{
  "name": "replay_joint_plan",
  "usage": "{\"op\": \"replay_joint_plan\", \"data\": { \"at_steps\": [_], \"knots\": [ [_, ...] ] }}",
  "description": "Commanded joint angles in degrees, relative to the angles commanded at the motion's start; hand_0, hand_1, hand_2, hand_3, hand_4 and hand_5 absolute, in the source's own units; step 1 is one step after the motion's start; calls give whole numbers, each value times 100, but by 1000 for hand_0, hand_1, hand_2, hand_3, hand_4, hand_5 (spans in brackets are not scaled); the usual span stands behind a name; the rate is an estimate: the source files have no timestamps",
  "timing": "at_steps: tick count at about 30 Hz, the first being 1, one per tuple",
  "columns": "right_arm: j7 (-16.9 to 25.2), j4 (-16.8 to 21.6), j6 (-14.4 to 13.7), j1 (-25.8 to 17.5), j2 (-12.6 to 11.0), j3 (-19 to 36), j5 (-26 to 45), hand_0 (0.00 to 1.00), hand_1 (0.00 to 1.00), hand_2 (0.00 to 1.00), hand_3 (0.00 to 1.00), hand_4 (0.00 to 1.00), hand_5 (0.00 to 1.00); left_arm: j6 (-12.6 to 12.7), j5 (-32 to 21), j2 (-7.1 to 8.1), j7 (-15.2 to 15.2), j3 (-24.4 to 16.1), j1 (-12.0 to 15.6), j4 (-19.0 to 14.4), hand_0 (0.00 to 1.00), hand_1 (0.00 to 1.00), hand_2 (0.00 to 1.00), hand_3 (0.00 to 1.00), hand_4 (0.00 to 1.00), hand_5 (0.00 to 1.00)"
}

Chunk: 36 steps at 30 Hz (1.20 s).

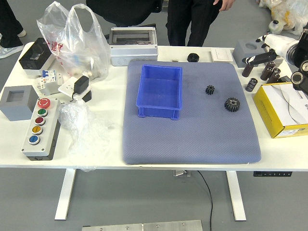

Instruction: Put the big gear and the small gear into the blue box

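Gear [232, 104] and smaller gear [210, 90] are laid flat on the mat [192, 139], right of the box [160, 91]; both are left to be boxed. No long axis is shown by either; the box's is aimed near to far. The right hand [279, 44] is spread wide, unladen; a person's hand [225, 5] is seen beyond.

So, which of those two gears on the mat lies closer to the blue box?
The small gear: it lies between the blue box and the big gear, which sits farther right.
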Motion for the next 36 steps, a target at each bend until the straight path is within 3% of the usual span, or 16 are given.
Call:
{"op": "replay_joint_plan", "data": {
  "at_steps": [2, 13, 14, 18, 19, 25, 26, 36],
  "knots": [
    [0, -4, 4, -3, 8, -6, 2, 692, 697, 823, 910, 842, 507, 0, -1, 0, 0, 2, 1, 0, 902, 892, 902, 890, 675, 359],
    [10, -77, 59, -51, 154, -137, 80, 684, 691, 817, 910, 845, 477, -3, 2, 3, 1, 25, -8, 1, 902, 893, 902, 890, 675, 359],
    [13, -88, 65, -57, 174, -156, 94, 668, 677, 809, 885, 851, 427, -3, 2, 2, 1, 28, -10, 1, 902, 893, 902, 889, 675, 359],
    [23, -122, 83, -73, 225, -209, 138, 668, 677, 809, 885, 851, 427, -3, 1, -4, 0, 36, -13, 0, 902, 893, 902, 889, 675, 359],
    [25, -130, 89, -77, 236, -223, 150, 647, 660, 796, 858, 855, 376, -4, 0, -6, 0, 39, -14, 1, 902, 893, 901, 890, 676, 360],
    [52, -181, 115, -112, 299, -290, 215, 647, 660, 796, 858, 855, 376, -6, -7, -15, 0, 60, -11, 2, 902, 893, 901, 890, 676, 360],
    [64, -193, 113, -120, 309, -306, 224, 631, 642, 793, 866, 840, 306, -6, -7, -17, 0, 63, -12, 2, 902, 893, 902, 887, 675, 360],
    [202, -352, 168, -132, 421, -480, 381, 621, 614, 788, 886, 837, 265, -7, -6, -38, 1, 82, -28, 2, 902, 893, 900, 884, 675, 359]
  ]
}}
